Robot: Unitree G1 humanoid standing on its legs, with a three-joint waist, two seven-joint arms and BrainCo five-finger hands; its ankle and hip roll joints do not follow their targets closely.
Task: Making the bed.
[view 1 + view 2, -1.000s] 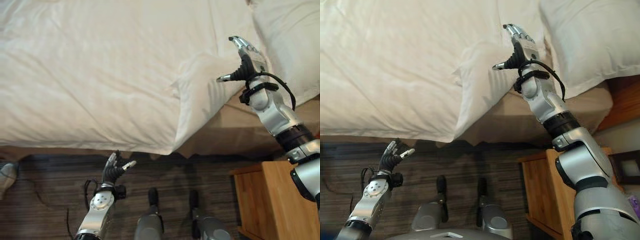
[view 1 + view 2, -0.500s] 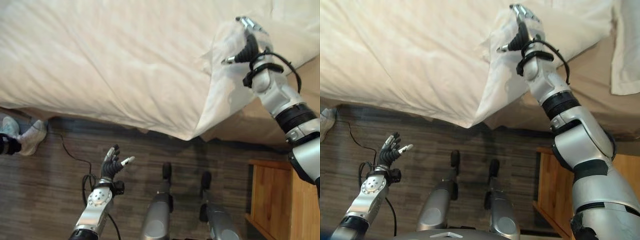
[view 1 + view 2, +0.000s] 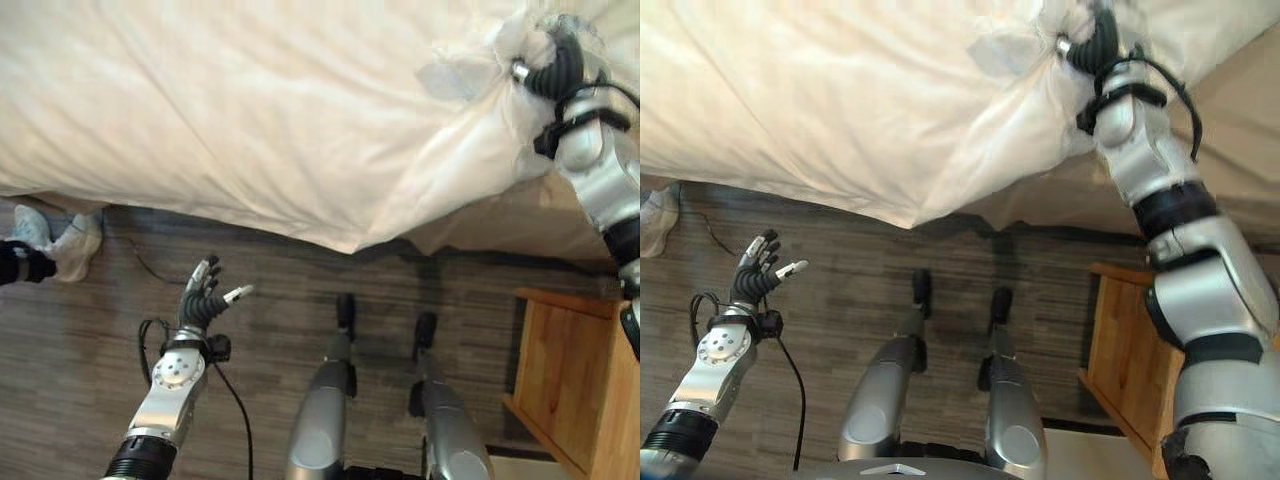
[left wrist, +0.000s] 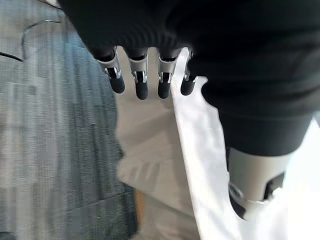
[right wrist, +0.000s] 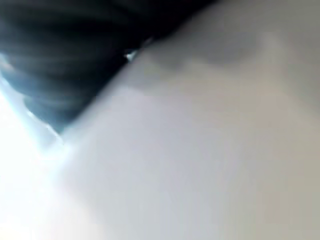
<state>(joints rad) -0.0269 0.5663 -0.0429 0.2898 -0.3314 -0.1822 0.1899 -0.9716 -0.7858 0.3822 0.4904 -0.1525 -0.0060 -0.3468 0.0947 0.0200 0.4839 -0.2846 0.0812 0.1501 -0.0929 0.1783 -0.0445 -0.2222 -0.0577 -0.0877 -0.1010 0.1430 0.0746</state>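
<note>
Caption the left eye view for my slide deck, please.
Right hand bunches the white duvet at the bed's edge; left hand hangs open above the floor.

One duvet (image 3: 250, 110), one nightstand (image 3: 575, 385), one person's shoes (image 3: 70, 245), two hands.

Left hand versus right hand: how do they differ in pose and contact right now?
The left hand hangs low over the wooden floor, fingers relaxed, holding nothing; the right hand is raised at the bed, fingers closed on a bunched corner of the white duvet. The left touches no bedding; the right has cloth gathered round it. Both wear dark ribbed covers.
</note>
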